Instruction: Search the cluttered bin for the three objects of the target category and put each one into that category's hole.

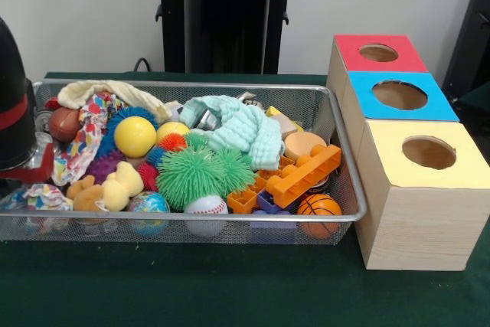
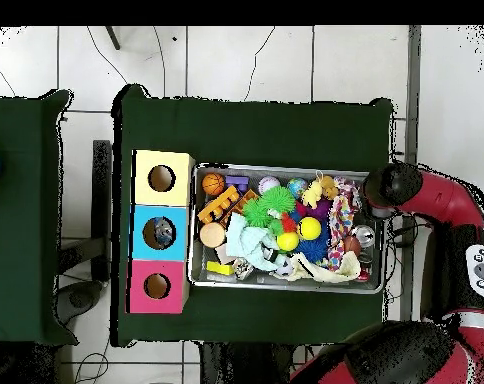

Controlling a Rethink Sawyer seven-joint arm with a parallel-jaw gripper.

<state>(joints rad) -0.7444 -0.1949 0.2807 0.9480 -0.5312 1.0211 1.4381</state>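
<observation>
The wire-mesh bin sits on the green tabletop, heaped with toys. The target category is not shown; round balls are one plausible set: a yellow ball left of centre, a baseball and a small basketball against the near wall, and a globe-printed ball. These look light and fairly firm, best taken across the widest part; smooth skins may slip. The green spiky ball looks soft and would deform. Orange plastic blocks are stiff, with flat sides to pinch, while the mint cloth is limp and drapes over neighbours. Just beside the bin stand three wooden boxes with holed lids: red, blue, yellow.

The front view shows only a black and red arm segment at the bin's left end. The overhead view shows the red arm curving to that end, and something lying inside the blue box's hole. The claw is hidden; whether it is parted or closed cannot be told.
</observation>
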